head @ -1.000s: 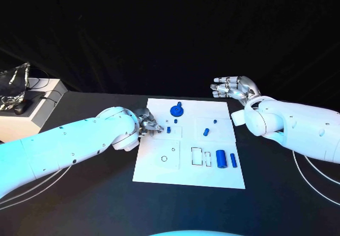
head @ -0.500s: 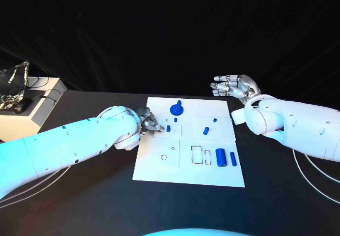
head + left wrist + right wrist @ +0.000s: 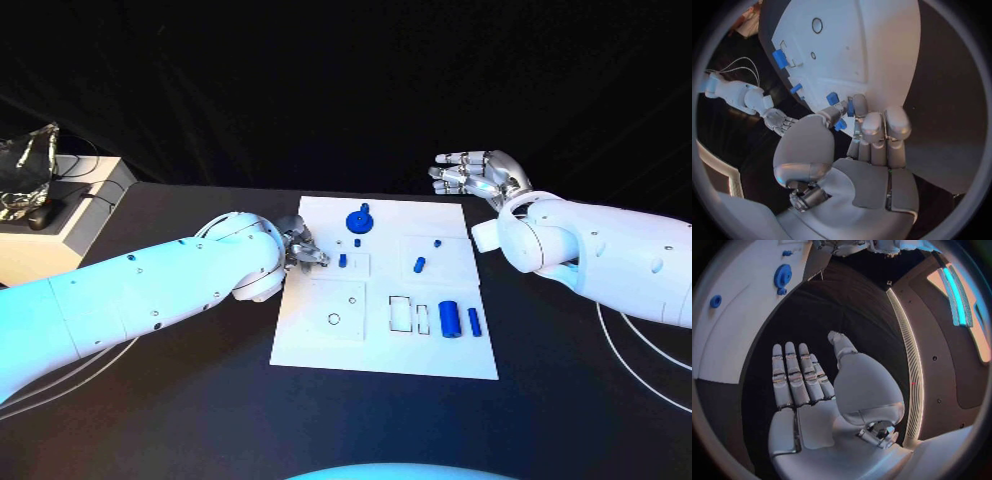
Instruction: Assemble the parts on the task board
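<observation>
Nearest in the head view, the task board lies at the frame's centre on the black counter, with two lying blue cylinders at its lower right. Left of centre, the left hand bends over the board's left edge, fingertips pinching a small blue part. Farther back, a blue gear sits near the board's top. At upper right, the right hand hovers off the board, fingers apart, holding nothing.
</observation>
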You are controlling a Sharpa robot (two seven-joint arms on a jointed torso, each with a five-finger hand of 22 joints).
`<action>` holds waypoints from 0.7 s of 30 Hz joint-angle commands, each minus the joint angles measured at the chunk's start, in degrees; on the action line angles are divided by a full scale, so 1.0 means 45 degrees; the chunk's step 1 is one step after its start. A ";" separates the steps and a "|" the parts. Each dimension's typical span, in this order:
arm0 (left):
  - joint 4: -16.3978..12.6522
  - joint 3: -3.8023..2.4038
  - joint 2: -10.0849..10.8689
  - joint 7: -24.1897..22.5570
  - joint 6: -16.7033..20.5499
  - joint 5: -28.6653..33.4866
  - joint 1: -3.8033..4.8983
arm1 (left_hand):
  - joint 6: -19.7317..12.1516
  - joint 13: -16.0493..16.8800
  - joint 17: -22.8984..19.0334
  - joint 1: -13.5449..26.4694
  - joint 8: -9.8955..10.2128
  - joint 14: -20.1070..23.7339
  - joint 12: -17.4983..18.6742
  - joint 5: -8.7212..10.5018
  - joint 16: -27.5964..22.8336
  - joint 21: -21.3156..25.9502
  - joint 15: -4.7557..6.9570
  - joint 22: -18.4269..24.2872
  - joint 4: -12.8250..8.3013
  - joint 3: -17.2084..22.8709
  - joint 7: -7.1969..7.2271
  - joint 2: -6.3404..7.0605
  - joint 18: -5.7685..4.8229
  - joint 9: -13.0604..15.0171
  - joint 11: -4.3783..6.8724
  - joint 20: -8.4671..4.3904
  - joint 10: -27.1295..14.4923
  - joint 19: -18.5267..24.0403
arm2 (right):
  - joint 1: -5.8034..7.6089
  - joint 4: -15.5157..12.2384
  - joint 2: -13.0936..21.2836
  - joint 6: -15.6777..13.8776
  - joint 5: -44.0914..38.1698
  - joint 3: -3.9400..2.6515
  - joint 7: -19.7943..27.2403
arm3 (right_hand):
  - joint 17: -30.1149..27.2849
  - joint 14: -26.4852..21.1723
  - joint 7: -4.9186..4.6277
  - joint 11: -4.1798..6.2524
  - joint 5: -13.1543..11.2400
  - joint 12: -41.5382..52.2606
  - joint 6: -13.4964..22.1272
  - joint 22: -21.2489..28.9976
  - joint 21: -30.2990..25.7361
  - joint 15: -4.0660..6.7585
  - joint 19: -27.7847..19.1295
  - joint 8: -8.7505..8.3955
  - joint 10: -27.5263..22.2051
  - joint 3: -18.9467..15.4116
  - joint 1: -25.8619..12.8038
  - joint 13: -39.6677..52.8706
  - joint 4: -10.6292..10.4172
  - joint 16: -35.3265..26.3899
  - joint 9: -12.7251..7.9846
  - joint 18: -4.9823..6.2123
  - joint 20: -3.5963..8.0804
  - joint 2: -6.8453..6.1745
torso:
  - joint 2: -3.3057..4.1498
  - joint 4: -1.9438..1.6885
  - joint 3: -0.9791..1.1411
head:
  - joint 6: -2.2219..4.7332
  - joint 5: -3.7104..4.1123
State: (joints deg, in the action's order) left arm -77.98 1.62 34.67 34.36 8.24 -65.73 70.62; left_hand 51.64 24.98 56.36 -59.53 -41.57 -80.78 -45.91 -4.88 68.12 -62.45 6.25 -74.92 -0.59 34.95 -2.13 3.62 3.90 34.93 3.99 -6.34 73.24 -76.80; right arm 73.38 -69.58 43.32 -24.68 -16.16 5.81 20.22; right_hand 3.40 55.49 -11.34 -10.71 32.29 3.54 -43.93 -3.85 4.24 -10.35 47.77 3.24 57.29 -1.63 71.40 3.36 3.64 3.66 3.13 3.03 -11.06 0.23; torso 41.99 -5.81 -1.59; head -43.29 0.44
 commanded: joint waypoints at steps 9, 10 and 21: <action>0.0191 0.0026 -0.0161 0.0429 -0.0871 -0.0416 -0.0027 | 0.0746 -0.0045 0.0054 -0.0043 -0.0102 -0.0092 0.0006 -0.0066 0.0151 -0.0104 -0.0005 -0.1404 -0.1012 0.0845 0.0653 0.0026 -0.0216 -0.0052 0.0006 -0.0012 0.0100 -0.0091 | -0.0002 -0.0056 0.0017 0.0195 -0.0108 -0.0004 0.0098 | -0.0014 -0.0054 -0.0451 -0.0022 0.0065 -0.0041 -0.0030 0.0009 -0.0065 0.0009 -0.0085 -0.0058 0.0031 -0.0036 -0.0096 -0.0014 0.0067 -0.0072 -0.0010 0.0087 -0.0041 -0.0021 | 0.0007 0.0006 0.0007 | -0.0047 -0.0019; 0.0191 0.0027 -0.0170 0.0431 -0.0914 -0.0405 -0.0027 | 0.0746 -0.0045 0.0054 -0.0043 -0.0102 -0.0092 0.0006 -0.0066 0.0151 -0.0104 -0.0005 -0.1404 -0.1012 0.0845 0.0653 0.0026 -0.0216 -0.0052 0.0006 -0.0012 0.0100 -0.0091 | -0.0001 -0.0055 0.0018 0.0194 -0.0109 -0.0004 0.0097 | -0.0014 -0.0054 -0.0451 -0.0022 0.0065 -0.0041 -0.0030 0.0009 -0.0065 0.0009 -0.0085 -0.0058 0.0031 -0.0036 -0.0096 -0.0014 0.0067 -0.0072 -0.0010 0.0087 -0.0041 -0.0021 | 0.0008 0.0004 0.0007 | -0.0049 -0.0019; 0.0095 0.0027 -0.0247 0.0408 -0.1053 -0.0284 -0.0027 | 0.0764 -0.0078 0.0102 -0.0045 -0.0104 -0.0091 0.0025 -0.0061 0.0201 -0.0124 -0.0008 -0.1404 -0.0993 0.0772 0.0657 -0.0010 -0.0215 -0.0081 0.0008 0.0005 0.0125 -0.0080 | -0.0001 -0.0054 0.0018 0.0199 -0.0109 -0.0004 0.0101 | -0.0014 -0.0054 -0.0451 -0.0022 0.0065 -0.0041 -0.0030 0.0009 -0.0065 0.0009 -0.0085 -0.0058 0.0031 -0.0036 -0.0096 -0.0014 0.0067 -0.0072 -0.0010 0.0087 -0.0041 -0.0021 | 0.0007 0.0000 -0.0006 | -0.0072 -0.0026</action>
State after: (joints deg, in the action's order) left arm -77.46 1.43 33.73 35.31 5.80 -67.16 70.90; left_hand 51.86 24.69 56.76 -59.16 -41.79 -80.77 -45.91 -4.88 68.78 -62.69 6.24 -74.91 -0.91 34.63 -1.91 3.98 3.90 34.62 3.97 -6.34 73.25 -76.79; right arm 73.38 -69.73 43.42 -24.67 -16.18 5.81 20.21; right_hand 3.40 55.49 -11.34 -10.71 32.29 3.54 -43.93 -3.85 4.25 -10.35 47.77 3.24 57.29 -1.63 71.41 3.36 3.64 3.66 3.13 3.03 -11.06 0.23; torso 42.01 -5.78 -1.59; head -43.61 0.30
